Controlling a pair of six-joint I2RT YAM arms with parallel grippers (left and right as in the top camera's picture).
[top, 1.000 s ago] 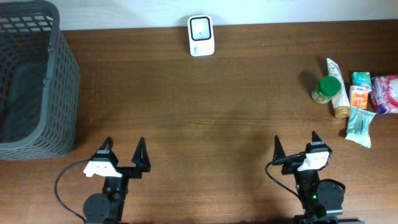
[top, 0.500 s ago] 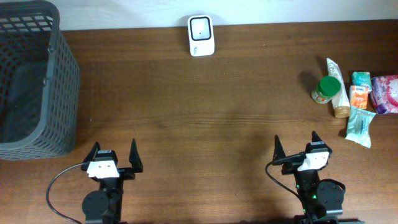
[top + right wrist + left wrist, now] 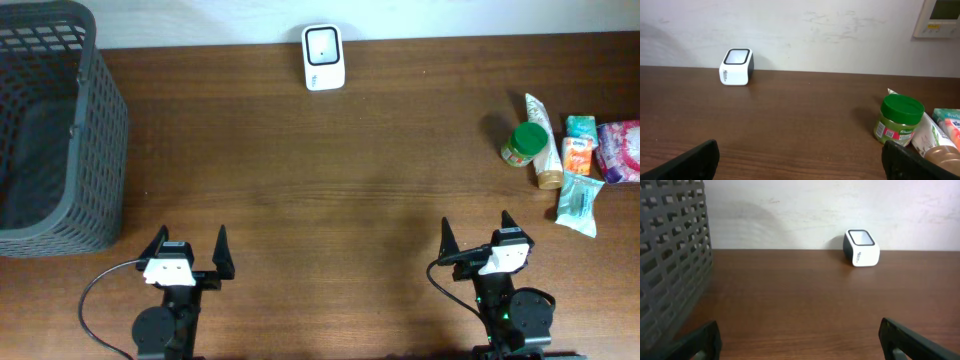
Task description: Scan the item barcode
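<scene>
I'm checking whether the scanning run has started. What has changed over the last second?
Only the left gripper moved: it swung slightly left, then partway back, open and empty. Nothing was taken hold of or let go. The right gripper, scanner, basket and pile of items stayed put.

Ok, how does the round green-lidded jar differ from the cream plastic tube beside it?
The round green-lidded jar stands upright; the cream plastic tube lies flat. The jar is short and round; the tube is long and slim. Both rest side by side on the brown wooden table.
</scene>
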